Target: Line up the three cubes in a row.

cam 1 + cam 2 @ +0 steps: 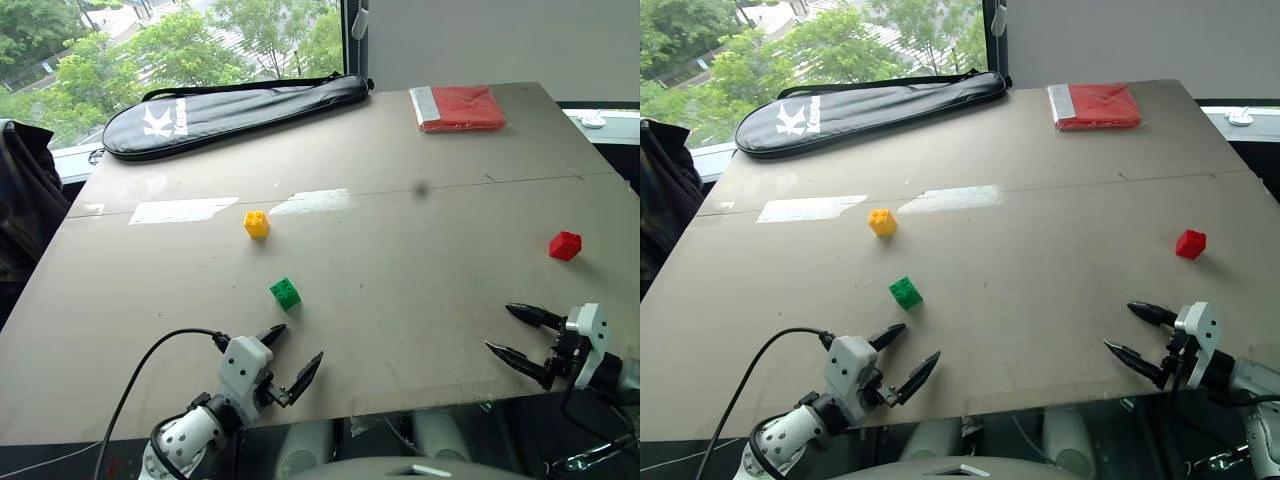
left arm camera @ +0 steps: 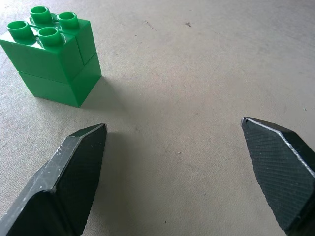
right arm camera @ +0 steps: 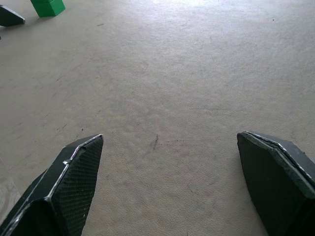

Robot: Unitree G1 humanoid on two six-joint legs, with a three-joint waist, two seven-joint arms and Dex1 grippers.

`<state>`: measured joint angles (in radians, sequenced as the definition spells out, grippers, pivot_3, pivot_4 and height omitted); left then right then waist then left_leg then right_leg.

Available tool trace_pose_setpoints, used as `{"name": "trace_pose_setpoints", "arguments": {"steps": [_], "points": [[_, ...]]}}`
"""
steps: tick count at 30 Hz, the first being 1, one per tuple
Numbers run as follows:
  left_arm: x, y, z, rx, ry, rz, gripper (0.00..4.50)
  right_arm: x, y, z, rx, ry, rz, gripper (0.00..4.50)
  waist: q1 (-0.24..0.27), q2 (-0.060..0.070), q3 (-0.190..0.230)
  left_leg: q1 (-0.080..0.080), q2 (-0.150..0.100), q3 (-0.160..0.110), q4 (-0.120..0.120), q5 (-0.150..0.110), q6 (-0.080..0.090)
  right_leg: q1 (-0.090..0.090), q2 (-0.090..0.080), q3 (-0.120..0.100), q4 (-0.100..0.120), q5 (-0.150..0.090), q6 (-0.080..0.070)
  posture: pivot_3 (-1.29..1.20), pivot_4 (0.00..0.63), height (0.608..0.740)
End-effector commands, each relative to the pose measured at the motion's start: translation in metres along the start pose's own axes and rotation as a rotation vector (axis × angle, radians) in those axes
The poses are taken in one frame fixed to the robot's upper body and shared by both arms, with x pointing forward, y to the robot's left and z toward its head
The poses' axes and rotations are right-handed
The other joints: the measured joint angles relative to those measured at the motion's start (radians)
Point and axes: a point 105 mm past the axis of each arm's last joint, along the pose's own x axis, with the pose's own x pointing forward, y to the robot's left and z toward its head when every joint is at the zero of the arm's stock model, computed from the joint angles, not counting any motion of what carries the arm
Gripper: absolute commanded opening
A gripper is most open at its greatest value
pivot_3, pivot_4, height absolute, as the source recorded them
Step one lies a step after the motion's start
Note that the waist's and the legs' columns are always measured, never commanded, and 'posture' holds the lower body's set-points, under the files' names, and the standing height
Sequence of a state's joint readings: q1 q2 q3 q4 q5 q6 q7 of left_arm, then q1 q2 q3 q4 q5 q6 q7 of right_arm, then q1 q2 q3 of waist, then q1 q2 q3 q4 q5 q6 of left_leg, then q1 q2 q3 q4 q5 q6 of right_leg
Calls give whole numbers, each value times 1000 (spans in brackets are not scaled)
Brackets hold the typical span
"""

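Observation:
Three studded cubes lie apart on the grey table (image 1: 400,180). The yellow cube (image 1: 256,223) sits left of centre. The green cube (image 1: 285,293) is nearer to me and slightly right of it, seen close in the left wrist view (image 2: 51,56). The red cube (image 1: 565,245) lies far off at the right. My left gripper (image 1: 296,350) hovers open at the near edge, just short of the green cube. My right gripper (image 1: 512,332) stands open near the front right edge, below the red cube, with bare table between its fingertips (image 3: 74,162).
A black racket bag (image 1: 235,112) lies along the table's far left edge. A flat red packet (image 1: 460,107) rests at the far right corner. A black cable (image 1: 150,360) loops from my left wrist. A dark garment (image 1: 25,190) hangs past the table's left side.

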<state>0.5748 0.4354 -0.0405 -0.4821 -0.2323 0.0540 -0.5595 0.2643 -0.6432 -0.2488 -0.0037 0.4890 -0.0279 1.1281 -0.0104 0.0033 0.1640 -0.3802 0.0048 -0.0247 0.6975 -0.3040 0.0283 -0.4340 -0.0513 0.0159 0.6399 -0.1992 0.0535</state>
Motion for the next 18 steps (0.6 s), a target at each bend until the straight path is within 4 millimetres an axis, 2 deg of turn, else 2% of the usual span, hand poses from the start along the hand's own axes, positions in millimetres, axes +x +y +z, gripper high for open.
{"name": "trace_pose_setpoints", "arguments": {"steps": [1,18], "points": [[-1,-16,-23,-51,82,-58,4446,1,-1,9,-32,-22,5,4500,0,0,0,0,0,0,0,0,0,0,0,0,0,0,0,0,150,701],[0,-15,-16,-51,63,-63,4446,3,0,6,-28,-26,13,4500,1,0,0,0,0,0,0,0,0,0,0,0,0,0,0,0,150,701]]}}
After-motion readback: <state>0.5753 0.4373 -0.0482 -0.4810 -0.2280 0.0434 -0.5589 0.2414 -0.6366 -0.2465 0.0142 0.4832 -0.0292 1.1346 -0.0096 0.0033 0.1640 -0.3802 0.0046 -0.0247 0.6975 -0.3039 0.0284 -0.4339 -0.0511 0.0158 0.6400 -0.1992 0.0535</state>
